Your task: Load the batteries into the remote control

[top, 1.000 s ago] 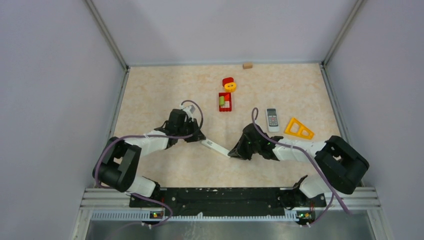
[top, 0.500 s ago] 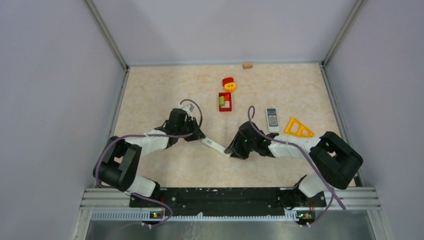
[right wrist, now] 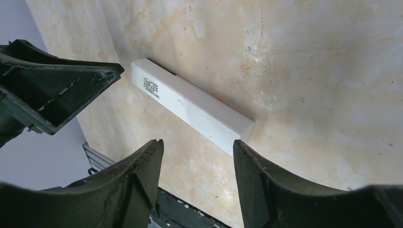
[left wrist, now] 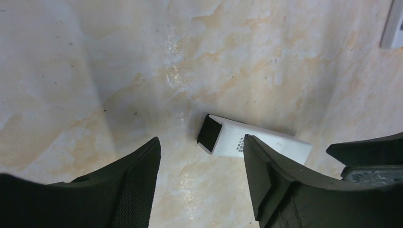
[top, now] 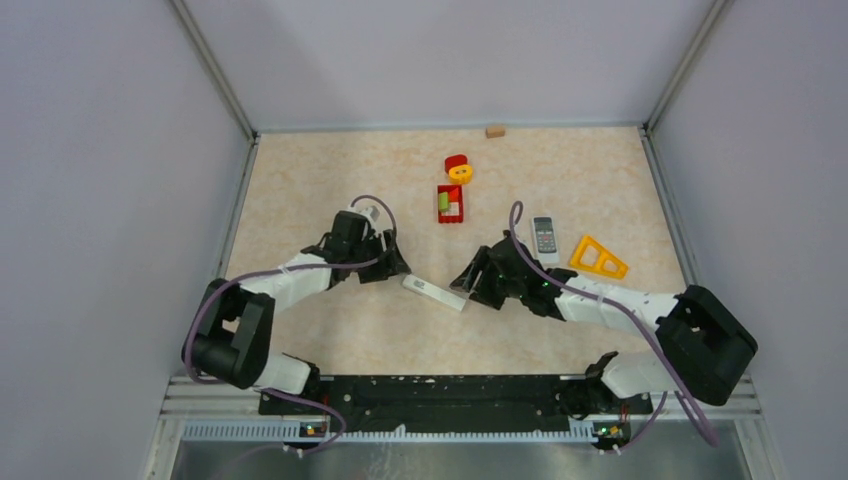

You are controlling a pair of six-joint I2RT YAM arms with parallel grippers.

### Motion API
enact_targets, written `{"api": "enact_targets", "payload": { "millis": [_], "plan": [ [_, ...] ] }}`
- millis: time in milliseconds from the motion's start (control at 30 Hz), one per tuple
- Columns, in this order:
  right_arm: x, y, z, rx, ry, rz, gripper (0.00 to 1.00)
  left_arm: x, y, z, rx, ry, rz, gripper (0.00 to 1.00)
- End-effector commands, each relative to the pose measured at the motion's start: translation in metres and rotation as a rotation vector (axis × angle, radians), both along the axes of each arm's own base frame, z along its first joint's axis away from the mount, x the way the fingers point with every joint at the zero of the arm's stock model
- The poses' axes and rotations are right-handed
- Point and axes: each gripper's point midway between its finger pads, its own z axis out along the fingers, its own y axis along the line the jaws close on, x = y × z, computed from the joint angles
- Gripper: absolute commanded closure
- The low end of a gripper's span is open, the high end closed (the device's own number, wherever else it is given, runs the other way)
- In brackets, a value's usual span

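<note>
A white remote control [top: 433, 293] lies flat on the table between my two grippers. In the left wrist view its dark end [left wrist: 209, 134] faces me, just ahead of my open left gripper [left wrist: 202, 145], whose jaws hold nothing. My left gripper [top: 390, 268] sits just up-left of the remote. The right wrist view shows the remote [right wrist: 190, 107] lying lengthwise beyond my open, empty right gripper [right wrist: 197, 147]. My right gripper [top: 464, 283] stands at the remote's right end. A second, grey remote [top: 544, 239] with buttons lies further right. The batteries are out of view.
A red tray [top: 450, 203] holding a green piece stands behind the grippers, with a red and yellow ring pair [top: 458, 167] beyond it. An orange triangle [top: 598, 257] lies right of the grey remote. A tan block [top: 494, 130] sits at the back wall.
Both grippers have opened and let go of the white remote's ends. The left gripper drew back slightly up-left, and the right arm shifted its elbow outward.
</note>
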Motion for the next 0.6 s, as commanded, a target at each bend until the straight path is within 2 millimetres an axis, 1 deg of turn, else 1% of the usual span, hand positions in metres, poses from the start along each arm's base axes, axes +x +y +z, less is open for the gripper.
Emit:
{"api": "enact_targets", "payload": {
  "millis": [0, 133, 233, 300, 367, 500, 567],
  "plan": [
    [0.002, -0.006, 0.003, -0.018, -0.029, -0.009, 0.45, 0.010, -0.001, 0.037, -0.060, -0.092, 0.000, 0.28],
    [-0.005, -0.009, -0.006, -0.036, 0.015, -0.005, 0.55, 0.007, -0.006, 0.042, -0.101, -0.100, -0.023, 0.23],
    [-0.007, -0.008, -0.012, -0.039, 0.038, -0.001, 0.59, 0.002, -0.011, 0.036, -0.123, -0.069, -0.049, 0.23],
    [-0.006, -0.006, -0.014, -0.037, 0.040, -0.002, 0.61, -0.003, -0.014, 0.028, -0.139, -0.038, -0.068, 0.26],
    [-0.009, -0.002, -0.017, -0.024, 0.061, 0.013, 0.65, -0.006, -0.016, 0.021, -0.148, -0.011, -0.079, 0.29],
    [-0.012, 0.001, -0.025, -0.021, 0.090, 0.022, 0.72, -0.012, -0.020, 0.010, -0.162, 0.034, -0.097, 0.40],
    [-0.012, 0.002, -0.029, -0.024, 0.104, 0.021, 0.75, -0.015, -0.019, 0.004, -0.159, 0.048, -0.095, 0.48]
  ]
}}
